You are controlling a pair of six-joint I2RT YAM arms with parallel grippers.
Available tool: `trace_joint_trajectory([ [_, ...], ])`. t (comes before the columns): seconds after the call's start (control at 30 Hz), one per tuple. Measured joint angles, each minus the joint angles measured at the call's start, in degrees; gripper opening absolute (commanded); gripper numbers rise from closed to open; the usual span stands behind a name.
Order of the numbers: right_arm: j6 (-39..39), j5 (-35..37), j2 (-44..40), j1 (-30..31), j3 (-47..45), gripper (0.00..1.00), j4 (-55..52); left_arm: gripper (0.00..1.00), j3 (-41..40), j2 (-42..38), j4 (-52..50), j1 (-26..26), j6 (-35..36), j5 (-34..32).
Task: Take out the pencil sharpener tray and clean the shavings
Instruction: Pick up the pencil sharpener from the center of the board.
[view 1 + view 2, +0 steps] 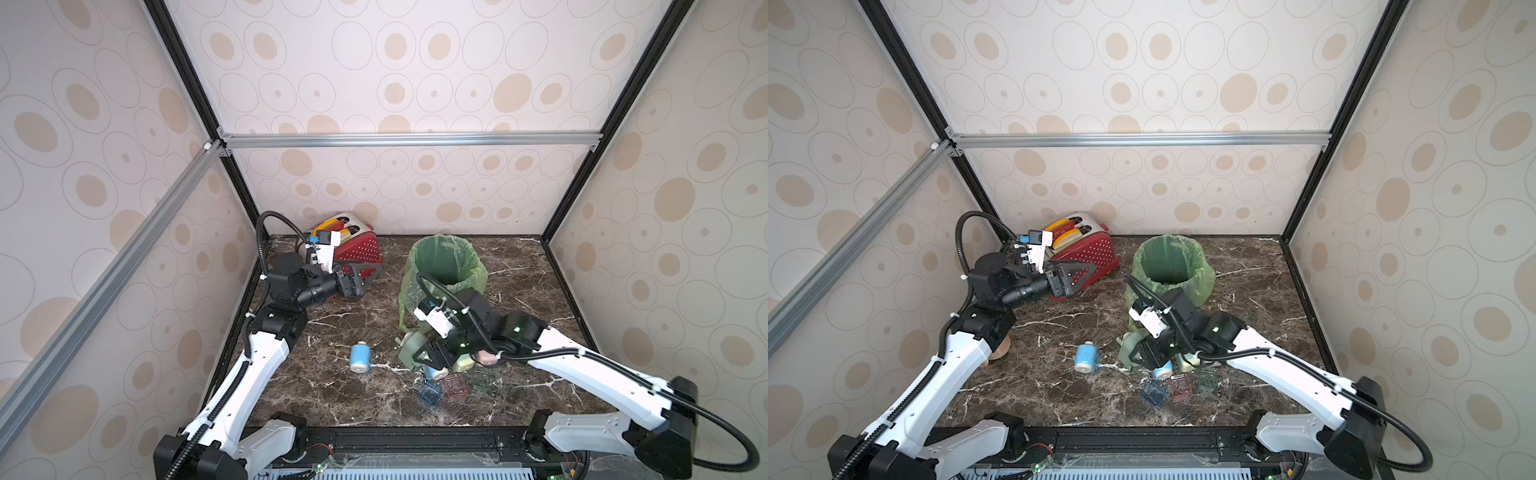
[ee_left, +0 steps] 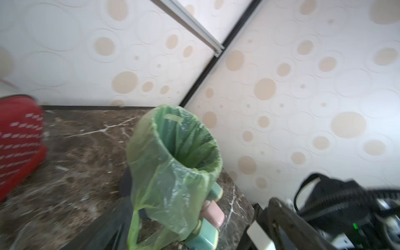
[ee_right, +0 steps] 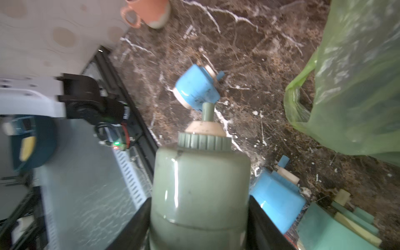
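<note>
Green sharpener (image 3: 201, 173) clamped in R tool (image 3: 200, 203), up above surface (image 1: 332, 399) near bin (image 1: 469, 249); L tool (image 1: 1073, 276) gapes wide, empty. Tray apparently not yet out, shavings undumped: task looks barely begun.

Walls: cream wallpaper (image 1: 395, 83) with tan ovals, left, far, right.
Frame: black posts (image 1: 187, 70), silver rails (image 1: 411, 139).
Desk (image 1: 519, 291): dark brown marble, white veins.

Glossy plastic green sharpener (image 3: 201, 184), crinkled plastic bag (image 2: 164, 173), polished marble-patterned table (image 1: 332, 395).
</note>
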Motion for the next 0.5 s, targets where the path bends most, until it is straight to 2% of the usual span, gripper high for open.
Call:
trace_joint_trajectory([
  [0.23,-3.9,-19.2,-8.9,-9.9,3.1,0.00,-2.8,0.98,1.2,2.0,3.4,-9.7,0.7,10.0],
  [0.37,-6.6,-24.6,-8.5,-10.7,5.4,0.00,-5.7,0.98,4.1,4.8,-1.1,-16.2,4.9,11.3],
  [0.5,-9.8,-27.0,-7.6,-11.7,8.2,0.00,-10.0,0.92,6.3,7.2,-5.8,-20.9,9.2,13.0],
])
